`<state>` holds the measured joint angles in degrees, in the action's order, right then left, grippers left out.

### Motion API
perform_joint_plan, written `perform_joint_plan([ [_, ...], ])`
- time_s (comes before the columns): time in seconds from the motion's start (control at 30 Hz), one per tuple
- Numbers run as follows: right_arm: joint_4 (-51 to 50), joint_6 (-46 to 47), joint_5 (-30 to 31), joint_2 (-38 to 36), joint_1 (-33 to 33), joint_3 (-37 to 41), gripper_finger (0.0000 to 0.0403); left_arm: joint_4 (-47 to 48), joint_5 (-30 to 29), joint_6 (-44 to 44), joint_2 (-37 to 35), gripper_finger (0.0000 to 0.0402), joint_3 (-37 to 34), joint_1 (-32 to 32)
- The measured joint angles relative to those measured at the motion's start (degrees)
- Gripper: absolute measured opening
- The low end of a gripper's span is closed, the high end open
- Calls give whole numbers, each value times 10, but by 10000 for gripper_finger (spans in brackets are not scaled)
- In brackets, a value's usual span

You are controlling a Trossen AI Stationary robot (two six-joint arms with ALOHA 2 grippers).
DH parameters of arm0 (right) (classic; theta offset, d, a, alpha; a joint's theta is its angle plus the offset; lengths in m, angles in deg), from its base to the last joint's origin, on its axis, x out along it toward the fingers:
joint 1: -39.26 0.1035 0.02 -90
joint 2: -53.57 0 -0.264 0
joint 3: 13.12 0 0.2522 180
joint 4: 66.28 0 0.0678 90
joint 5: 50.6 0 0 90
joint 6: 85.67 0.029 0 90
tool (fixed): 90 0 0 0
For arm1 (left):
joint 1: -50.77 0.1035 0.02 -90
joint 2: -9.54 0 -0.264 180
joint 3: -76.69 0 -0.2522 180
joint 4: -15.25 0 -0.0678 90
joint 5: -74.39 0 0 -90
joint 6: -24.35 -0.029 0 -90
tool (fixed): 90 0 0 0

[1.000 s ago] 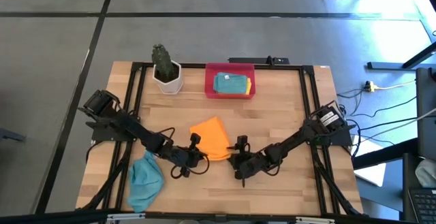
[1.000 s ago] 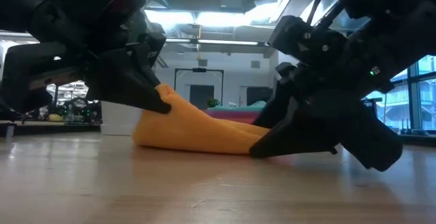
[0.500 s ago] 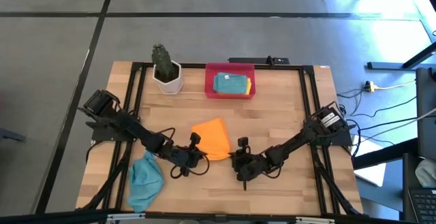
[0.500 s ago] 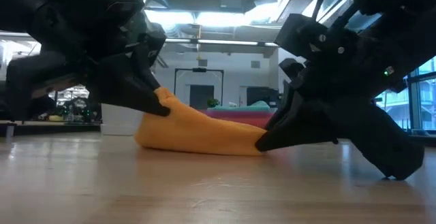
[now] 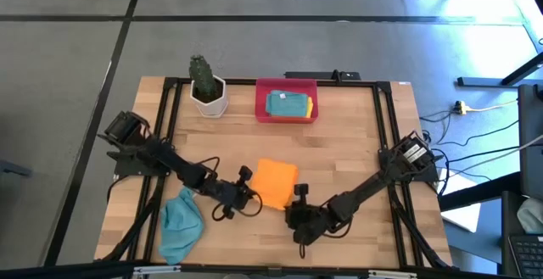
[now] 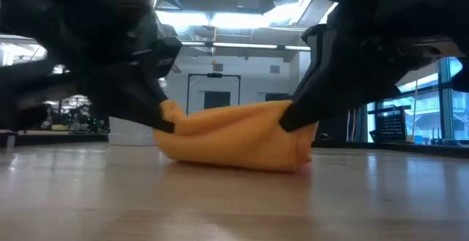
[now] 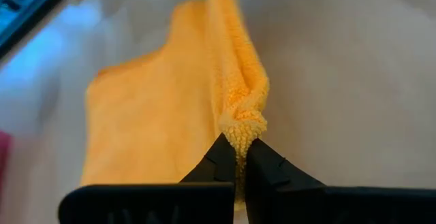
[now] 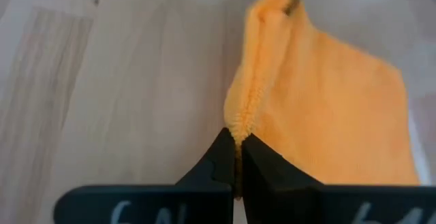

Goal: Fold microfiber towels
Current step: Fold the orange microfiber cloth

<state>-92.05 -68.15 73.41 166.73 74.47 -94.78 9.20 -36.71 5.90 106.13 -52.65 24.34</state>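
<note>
Now orange towel (image 5: 275, 182), corners pinched

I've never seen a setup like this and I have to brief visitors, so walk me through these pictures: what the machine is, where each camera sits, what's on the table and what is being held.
This is a robot with two dark arms working at a wooden table. One camera looks straight down, one sits at table height, and one rides on each wrist. The left gripper and the right gripper are both shut on an orange towel, each pinching an edge of it and holding that edge off the table, as the low and wrist views show. A crumpled teal-blue towel lies near the left arm. At the back stand a potted cactus and a red tray holding folded towels.
</note>
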Motion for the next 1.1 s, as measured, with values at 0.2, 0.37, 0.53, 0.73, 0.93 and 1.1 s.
perform_joint_plan([
  [0.2, -20, 37, -24, 0, -4, -1, 6, 7, 10, 42, 0, 0, 0, -38],
  [0.37, -28, 45, -38, 0, -12, -1, 6, 7, 7, 63, -4, 0, 0, -40],
  [0.53, -12, 46, -108, -1, -15, -1, 6, -3, 44, 106, -22, 0, 0, -45],
  [0.73, 31, 32, -128, -1, 0, -1, 6, -22, 55, 113, -22, 0, 7, -76],
  [0.93, 22, 13, -118, -1, -26, -1, 7, 1, 48, 140, -51, 0, -26, -46],
  [1.1, 28, -2, -134, -3, -62, 0, 8, -21, 65, 153, -85, 0, -72, -21],
])
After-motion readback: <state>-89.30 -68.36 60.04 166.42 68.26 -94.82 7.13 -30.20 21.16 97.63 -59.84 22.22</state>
